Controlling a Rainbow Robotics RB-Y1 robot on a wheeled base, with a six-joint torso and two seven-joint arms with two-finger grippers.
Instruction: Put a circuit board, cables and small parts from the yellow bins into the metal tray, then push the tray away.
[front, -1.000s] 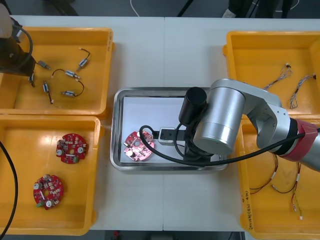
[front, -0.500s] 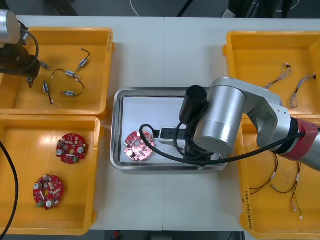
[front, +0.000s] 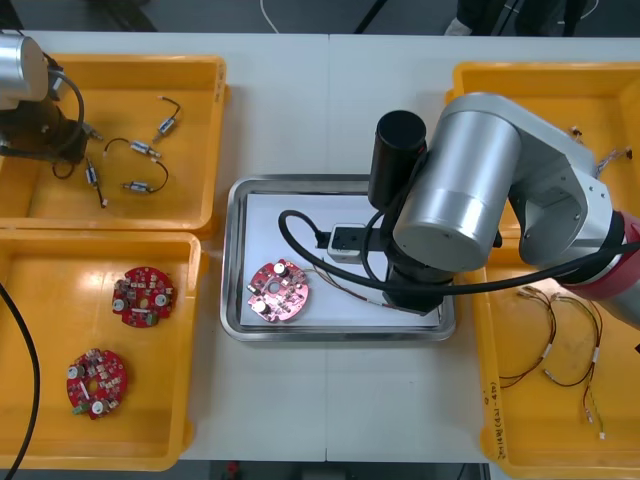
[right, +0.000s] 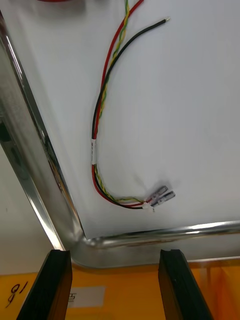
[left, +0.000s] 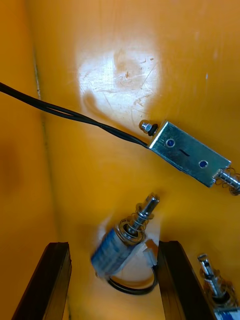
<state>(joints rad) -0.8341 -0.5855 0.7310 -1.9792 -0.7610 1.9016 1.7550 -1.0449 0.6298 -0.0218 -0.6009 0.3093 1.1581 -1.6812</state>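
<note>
the right gripper (right: 116, 287) hung over a corner of the metal tray (right: 150, 239) at the middle of the surface (front: 330, 100), its fingers spread with nothing between them. on the tray's white floor lay a red and yellow cable (right: 97, 150) and a round red circuit board (front: 279, 292). the left gripper (left: 114, 285) was in the yellow bin (front: 195, 130) at the surface's far left corner, fingers spread wide above a small metal part (left: 120, 245); other small metal parts (left: 190, 152) lay just beside it.
</note>
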